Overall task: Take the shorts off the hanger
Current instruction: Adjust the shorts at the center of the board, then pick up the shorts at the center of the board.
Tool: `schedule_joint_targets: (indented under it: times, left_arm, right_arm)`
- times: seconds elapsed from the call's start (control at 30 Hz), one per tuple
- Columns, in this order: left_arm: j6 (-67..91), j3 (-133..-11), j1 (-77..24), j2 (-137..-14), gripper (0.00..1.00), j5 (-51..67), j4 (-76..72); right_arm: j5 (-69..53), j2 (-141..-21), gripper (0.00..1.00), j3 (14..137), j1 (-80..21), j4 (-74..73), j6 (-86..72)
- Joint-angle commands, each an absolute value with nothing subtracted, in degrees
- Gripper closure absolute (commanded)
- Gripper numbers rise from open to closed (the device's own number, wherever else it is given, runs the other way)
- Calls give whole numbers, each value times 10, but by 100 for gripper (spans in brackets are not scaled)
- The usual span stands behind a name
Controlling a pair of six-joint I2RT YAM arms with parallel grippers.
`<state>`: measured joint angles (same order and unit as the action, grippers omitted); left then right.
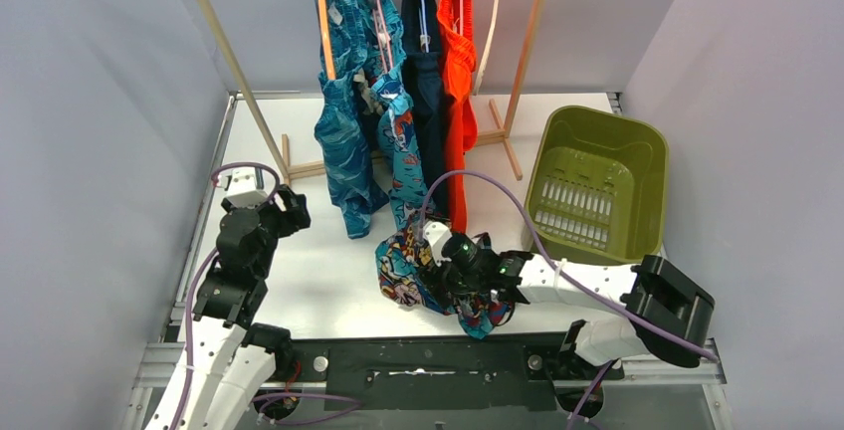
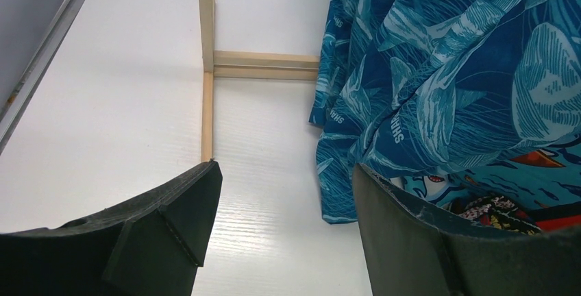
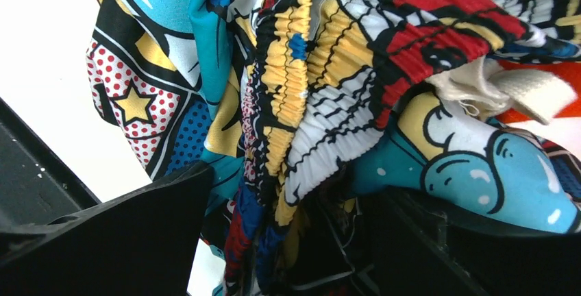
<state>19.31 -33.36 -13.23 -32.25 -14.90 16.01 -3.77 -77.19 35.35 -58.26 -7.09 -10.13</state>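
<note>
Closest to you, your left fingers (image 2: 284,173) stand apart with nothing between them, well above the white bench (image 2: 103,104) near its left side. Just ahead of them lies the wooden foot of the clothes rack (image 2: 207,114). To their right hangs the teal print shorts (image 2: 438,70), the hem reaching down close to the bench. From above you see four pairs on hangers (image 1: 324,27) along the rack's rail, side by side: that teal pair at the left, then the turquoise cartoon shorts (image 1: 403,151), the navy shorts (image 1: 426,72) and the orange-red shorts (image 1: 458,62). Below them, at the front of the bench and off the rack, the comic-print shorts (image 1: 403,266) lie crumpled in a heap. Your right fingers (image 1: 445,286) are down in that heap. In the right wrist view they stand wide apart, with the gathered yellow, white and red waistband bunched in the gap between them. You cannot tell whether the cloth presses on either pad. Farther right, beside the rack, an olive-green basket (image 1: 637,151) sits on the bench.
</note>
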Motion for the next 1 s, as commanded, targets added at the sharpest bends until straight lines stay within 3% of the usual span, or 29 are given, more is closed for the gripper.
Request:
schedule_joint_targets:
  times: [0.0,0.23,0.27,0.3,0.4,0.57,0.77,0.8,0.87,0.97]
  left_arm:
    - [195,-339,-126,-314,31,-139,121]
    - [195,-337,-121,-312,31,-133,120]
    - [196,-337,-121,-312,31,-133,121]
    - [195,-337,-121,-312,31,-133,122]
    - [195,-337,-120,-312,31,-132,120]
    - [195,-337,-117,-315,31,-130,120]
    - [196,-337,-113,-317,31,-127,119]
    - [196,-337,-113,-317,31,-126,121]
    - [196,-337,-113,-316,31,-126,123]
    - [197,-337,-112,-312,31,-127,123]
  right_arm:
    - [71,-733,20,397,-608,-132,-120]
    - [213,-648,12,377,-617,-113,-183]
    - [217,-637,4,366,-617,-100,-199]
    - [216,-630,2,356,-617,-89,-215]
    - [168,-634,2,336,-616,-55,-249]
    - [112,-720,2,354,-617,-30,-313]
    - [234,-887,1,445,-621,-159,-418]
    - [252,-912,7,459,-624,-183,-426]
    - [306,-949,34,480,-637,-236,-459]
    - [385,-963,67,496,-666,-294,-490]
